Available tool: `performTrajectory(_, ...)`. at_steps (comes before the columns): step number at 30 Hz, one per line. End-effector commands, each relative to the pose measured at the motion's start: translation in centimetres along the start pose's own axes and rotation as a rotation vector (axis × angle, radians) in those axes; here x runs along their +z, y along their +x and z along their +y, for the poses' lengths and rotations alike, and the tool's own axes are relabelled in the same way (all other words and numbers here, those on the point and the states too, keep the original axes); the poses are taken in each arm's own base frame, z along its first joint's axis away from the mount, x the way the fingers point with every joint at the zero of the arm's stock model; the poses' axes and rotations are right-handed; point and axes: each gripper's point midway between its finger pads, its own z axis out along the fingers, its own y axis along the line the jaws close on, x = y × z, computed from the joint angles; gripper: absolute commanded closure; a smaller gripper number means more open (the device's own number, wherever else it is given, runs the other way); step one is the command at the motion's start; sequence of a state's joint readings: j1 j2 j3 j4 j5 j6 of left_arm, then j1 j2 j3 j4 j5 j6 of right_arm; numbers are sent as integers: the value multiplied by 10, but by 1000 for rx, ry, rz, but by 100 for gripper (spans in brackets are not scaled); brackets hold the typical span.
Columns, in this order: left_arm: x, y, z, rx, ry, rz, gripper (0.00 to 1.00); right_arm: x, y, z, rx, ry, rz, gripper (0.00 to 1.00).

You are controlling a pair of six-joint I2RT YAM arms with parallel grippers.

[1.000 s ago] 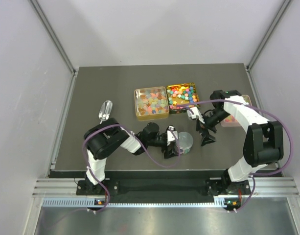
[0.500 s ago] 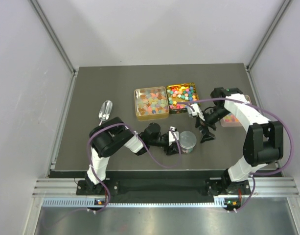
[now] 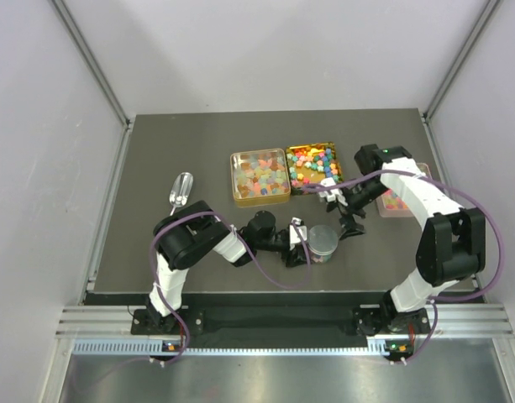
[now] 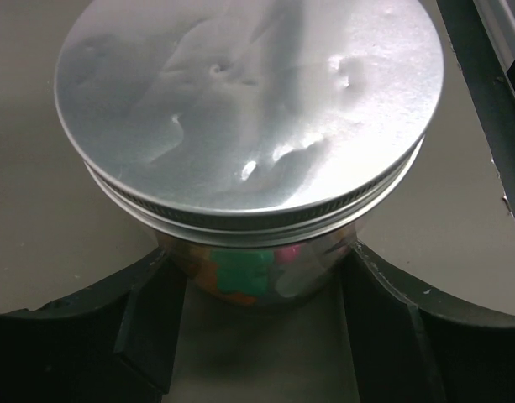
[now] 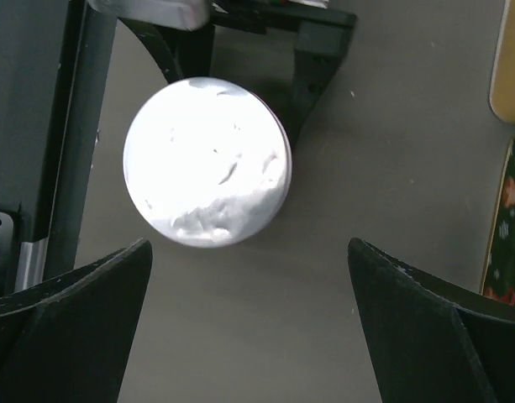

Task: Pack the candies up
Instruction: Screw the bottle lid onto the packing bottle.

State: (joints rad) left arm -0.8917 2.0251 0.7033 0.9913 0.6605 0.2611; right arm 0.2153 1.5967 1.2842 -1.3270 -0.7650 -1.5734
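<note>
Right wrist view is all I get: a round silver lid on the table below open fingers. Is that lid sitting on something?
Observer: Yes. The left wrist view shows the lid sits on a clear jar, with candies visible through its wall.
Reviewer: Is the other arm at the jar?
Observer: The left gripper has one finger close against each side of the jar, low down. I cannot tell if it squeezes.
Reviewer: Any loose candies elsewhere?
Observer: In the top view, two open tins lie beyond the jar: the left tin holds pale pieces and the right tin bright ones.
</note>
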Motion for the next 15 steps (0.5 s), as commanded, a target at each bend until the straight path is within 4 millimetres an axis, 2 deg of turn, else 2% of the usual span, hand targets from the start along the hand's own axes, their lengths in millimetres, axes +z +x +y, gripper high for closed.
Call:
performTrajectory(1,-22,90,-31,-147,33,277,100,12,-12,45,-56,-164,8,0)
performTrajectory(5,-23,91,-32,-157,37,281,100,21,-8,56,-126,-218,56,0)
performTrajectory(15,-23,89,-28,-174,22,276,100,26,-7,58,-147,-249,81,1)
